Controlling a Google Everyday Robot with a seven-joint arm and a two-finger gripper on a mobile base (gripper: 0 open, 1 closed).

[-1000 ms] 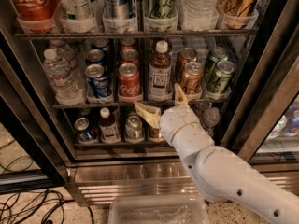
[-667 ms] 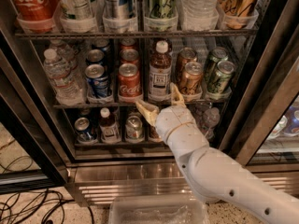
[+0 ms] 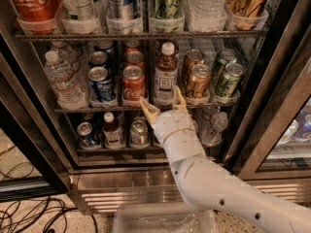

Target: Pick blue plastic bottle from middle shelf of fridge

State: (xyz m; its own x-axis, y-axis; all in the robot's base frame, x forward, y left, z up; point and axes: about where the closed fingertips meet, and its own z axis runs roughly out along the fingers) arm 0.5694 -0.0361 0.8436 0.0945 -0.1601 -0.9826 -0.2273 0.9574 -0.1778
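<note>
The blue plastic bottle (image 3: 165, 73), clear with amber-brown liquid, a white cap and a white label, stands upright in the centre lane of the middle shelf (image 3: 97, 109) of the fridge (image 3: 272, 106). My gripper (image 3: 163, 100) is open right in front of the bottle's base. One tan finger is at its lower left and one at its lower right. The fingers are at the shelf's front rail and do not grip the bottle. My white arm reaches up from the lower right.
Red cola cans (image 3: 133, 85) stand left of the bottle, copper cans (image 3: 197, 80) right, then green cans (image 3: 228, 79). Blue cans (image 3: 101, 83) and ribbed water bottles (image 3: 62, 79) are at the left. A small white-capped brown bottle (image 3: 112, 130) stands on the lower shelf. A clear bin (image 3: 165, 220) sits below.
My gripper has moved a little left towards the bottle, so its fingers now straddle the bottle's base. The bottle has not moved.
</note>
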